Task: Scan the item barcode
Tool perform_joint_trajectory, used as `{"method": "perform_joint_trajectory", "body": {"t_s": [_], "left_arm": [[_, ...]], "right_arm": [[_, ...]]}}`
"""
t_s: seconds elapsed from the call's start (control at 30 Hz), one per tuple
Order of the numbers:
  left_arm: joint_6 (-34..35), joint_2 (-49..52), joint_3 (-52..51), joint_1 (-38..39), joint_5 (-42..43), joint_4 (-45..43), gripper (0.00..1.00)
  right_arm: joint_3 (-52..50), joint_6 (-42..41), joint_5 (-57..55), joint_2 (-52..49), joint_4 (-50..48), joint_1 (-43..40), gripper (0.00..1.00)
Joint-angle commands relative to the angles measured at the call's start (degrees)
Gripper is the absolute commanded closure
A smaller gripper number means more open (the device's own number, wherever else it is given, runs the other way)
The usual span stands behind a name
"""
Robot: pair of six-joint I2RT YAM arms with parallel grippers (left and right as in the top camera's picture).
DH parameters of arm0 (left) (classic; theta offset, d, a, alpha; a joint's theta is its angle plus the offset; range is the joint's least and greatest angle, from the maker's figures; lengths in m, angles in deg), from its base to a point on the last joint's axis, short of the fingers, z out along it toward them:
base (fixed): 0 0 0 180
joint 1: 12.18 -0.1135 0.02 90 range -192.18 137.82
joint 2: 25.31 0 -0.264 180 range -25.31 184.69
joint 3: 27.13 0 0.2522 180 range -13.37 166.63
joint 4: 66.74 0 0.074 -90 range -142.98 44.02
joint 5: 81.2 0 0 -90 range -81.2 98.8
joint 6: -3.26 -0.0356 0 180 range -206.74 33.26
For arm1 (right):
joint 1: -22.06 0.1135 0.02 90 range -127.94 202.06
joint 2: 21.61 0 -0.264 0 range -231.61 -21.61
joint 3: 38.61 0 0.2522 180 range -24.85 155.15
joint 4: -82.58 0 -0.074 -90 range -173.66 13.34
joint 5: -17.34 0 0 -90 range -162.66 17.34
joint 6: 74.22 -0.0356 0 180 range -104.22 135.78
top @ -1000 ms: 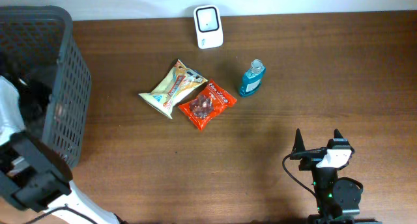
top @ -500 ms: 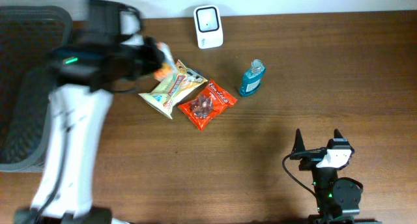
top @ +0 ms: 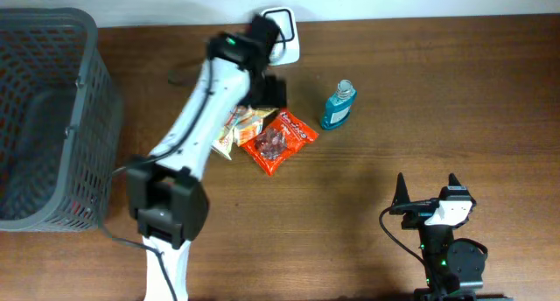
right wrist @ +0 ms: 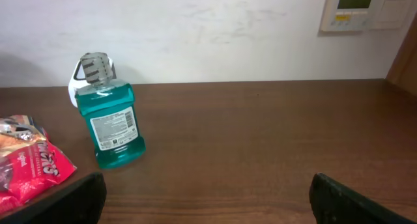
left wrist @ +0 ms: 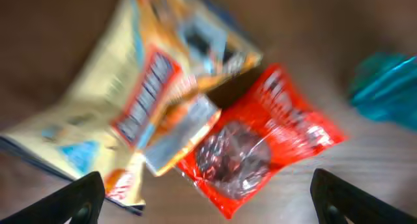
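A yellow snack bag [top: 229, 130] and a red snack bag [top: 280, 142] lie side by side at the table's middle back. My left gripper [top: 268, 94] hovers just over them, open and holding nothing. Blurred in the left wrist view, a small orange-and-silver packet [left wrist: 179, 129] lies across the yellow bag [left wrist: 140, 94] and touches the red bag [left wrist: 260, 152], beyond my open left gripper [left wrist: 212, 204]. A teal mouthwash bottle [top: 339, 106] stands to their right. The white scanner [top: 287, 34] at the back edge is partly covered by my left arm. My right gripper [top: 426, 190] rests open near the front right.
A dark mesh basket [top: 52, 117] fills the left end of the table. In the right wrist view the bottle [right wrist: 107, 113] stands upright before a white wall, with the red bag [right wrist: 26, 172] at the left edge and my open right gripper [right wrist: 208, 198] over bare wood.
My left arm has swung from the basket across to the snack bags and its gripper has gone from shut to open. The small orange packet now lies on the bags. The right arm is unmoved.
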Motion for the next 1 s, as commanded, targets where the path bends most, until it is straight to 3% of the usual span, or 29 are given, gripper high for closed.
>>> {"method": "perform_joint_trajectory", "body": {"t_s": [0.0,0.1,0.23,0.33,0.47,0.5,0.53,0.6,0.63,0.67,0.7,0.77,0.8,0.83,0.93,0.97], "left_arm": [[-1.36,-4.85,22.29,-6.19,-0.87,11.19,0.01],[-1.31,-9.35,38.47,-16.79,-2.23,17.66,0.01],[1.16,-13.88,41.53,-37.64,-3.41,21.22,0.01],[-0.85,-13.86,36.28,-50.14,-3.39,21.22,0.01],[-4.42,-13.86,15.08,-58.47,-3.74,20.06,0.03],[-6.64,-13.86,8.96,-59.84,-3.85,16.74,0.13],[-9.77,-13.86,5.11,-60.74,-3.85,13.90,0.17],[-15.45,-13.86,-3.15,-62.40,-3.80,7.78,0.00],[-18.58,-13.86,-6.54,-62.79,-3.65,5.84,0.00],[-26.97,-13.84,-11.50,-62.88,0.74,2.93,0.11],[-31.26,-13.84,-14.40,-62.88,3.72,1.07,0.07],[-38.82,-13.79,-21.18,-62.88,4.17,-3.63,0.15],[-41.13,-13.79,-23.17,-62.88,4.17,-3.85,0.03],[-42.69,-13.79,-24.11,-62.95,3.80,-3.58,0.00],[-56.61,-13.79,-26.14,-62.93,-2.29,-2.45,0.07],[-63.08,-13.79,-27.63,-62.95,-2.32,-1.86,0.03]], "right_arm": [[-0.52,-0.24,0.09,0.37,0.20,-0.24,0.02],[-0.52,-0.24,0.09,0.37,0.20,-0.26,0.02],[-0.52,-0.24,0.09,0.37,0.20,-0.24,0.02],[-0.52,-0.24,0.09,0.37,0.20,-0.26,0.02],[-0.52,-0.24,0.09,0.37,0.20,-0.26,0.02],[-0.52,-0.24,0.09,0.37,0.20,-0.24,0.02],[-0.52,-0.24,0.09,0.37,0.20,-0.26,0.02],[-0.52,-0.24,0.09,0.37,0.20,-0.26,0.02],[-0.52,-0.24,0.09,0.37,0.20,-0.26,0.01],[-0.52,-0.24,0.09,0.37,0.20,-0.24,0.01],[-0.52,-0.24,0.09,0.37,0.20,-0.24,0.02],[-0.52,-0.24,0.09,0.37,0.20,-0.26,0.02],[-0.52,-0.24,0.09,0.37,0.20,-0.26,0.02],[-0.52,-0.24,0.09,0.37,0.20,-0.26,0.02],[-0.52,-0.24,0.09,0.37,0.20,-0.24,0.02],[-0.52,-0.24,0.09,0.37,0.20,-0.24,0.02]]}}
